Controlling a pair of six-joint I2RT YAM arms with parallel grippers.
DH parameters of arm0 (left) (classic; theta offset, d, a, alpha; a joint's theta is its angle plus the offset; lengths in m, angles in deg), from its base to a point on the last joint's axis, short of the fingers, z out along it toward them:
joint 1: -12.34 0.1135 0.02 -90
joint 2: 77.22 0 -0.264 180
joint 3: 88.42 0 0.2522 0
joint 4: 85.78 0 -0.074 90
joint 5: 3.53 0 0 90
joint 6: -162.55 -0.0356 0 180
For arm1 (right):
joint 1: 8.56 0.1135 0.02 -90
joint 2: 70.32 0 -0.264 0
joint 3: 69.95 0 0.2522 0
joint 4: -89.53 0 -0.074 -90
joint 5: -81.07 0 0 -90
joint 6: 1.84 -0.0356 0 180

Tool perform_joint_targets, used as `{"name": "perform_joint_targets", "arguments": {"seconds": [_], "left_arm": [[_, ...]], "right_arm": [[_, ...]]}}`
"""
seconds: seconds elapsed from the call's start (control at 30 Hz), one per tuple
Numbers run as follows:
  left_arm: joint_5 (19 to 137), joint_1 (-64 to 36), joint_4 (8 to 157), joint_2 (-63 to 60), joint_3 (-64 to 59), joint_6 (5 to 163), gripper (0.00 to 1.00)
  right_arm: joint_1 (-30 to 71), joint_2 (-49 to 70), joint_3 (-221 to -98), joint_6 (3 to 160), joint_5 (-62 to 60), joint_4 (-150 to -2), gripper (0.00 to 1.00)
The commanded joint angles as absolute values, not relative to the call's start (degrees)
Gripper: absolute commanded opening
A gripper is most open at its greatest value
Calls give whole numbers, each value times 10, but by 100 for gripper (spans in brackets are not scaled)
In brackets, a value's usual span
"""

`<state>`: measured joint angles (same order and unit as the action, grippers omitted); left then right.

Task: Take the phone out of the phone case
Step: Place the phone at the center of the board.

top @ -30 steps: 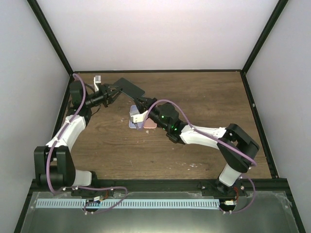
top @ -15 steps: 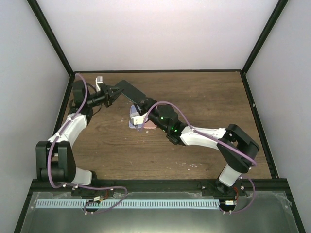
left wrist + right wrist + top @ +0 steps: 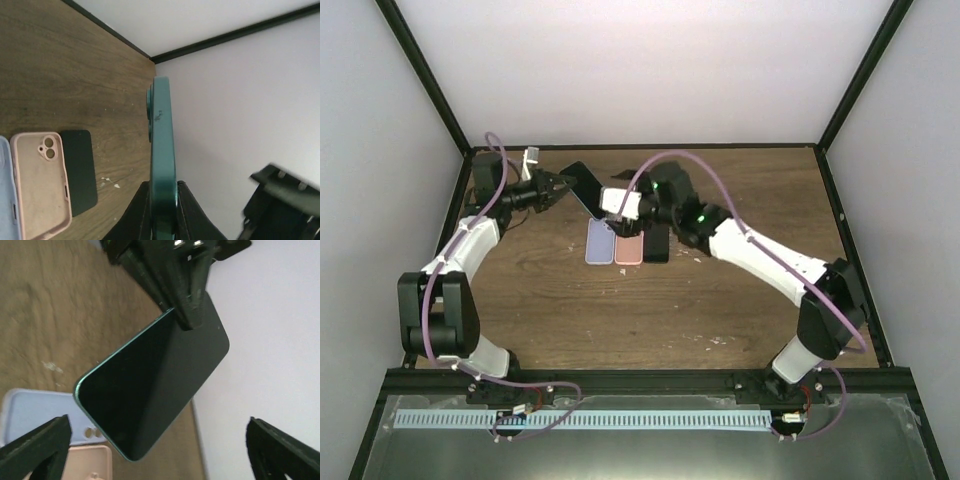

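Brown wood-grain tabletop. Three flat items lie in a row mid-table: lavender case, pink case, dark slab, just beside each other. A few white specks lie nearer the front.

**Three angles, one scene**

Overhead camera looks down the whole table from its near edge. Left wrist camera sights the phone edge-on, close up; right wrist camera faces its screen. All three share the phone

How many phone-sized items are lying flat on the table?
3, side by side: lavender case, pink case, dark slab. The left gripper holds a green phone aloft; none looks hidden.
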<state>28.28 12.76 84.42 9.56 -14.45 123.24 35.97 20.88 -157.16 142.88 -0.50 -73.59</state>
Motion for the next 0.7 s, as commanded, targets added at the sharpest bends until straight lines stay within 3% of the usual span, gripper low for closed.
{"name": "perform_joint_targets", "arguments": {"seconds": [0.0, 0.2, 0.33, 0.67], "left_arm": [[205, 133, 832, 105, -108, 1105, 0], [127, 120, 1018, 83, -145, 1115, 0], [114, 90, 1051, 74, -147, 1095, 0], [122, 44, 1038, 61, -129, 1037, 0]], "right_arm": [[297, 193, -1670, 1251, 201, -551, 100], [206, 277, -1810, 1107, 428, -426, 100], [165, 329, -1856, 1038, 570, -391, 98], [161, 330, -1803, 975, 646, -422, 63]]}}
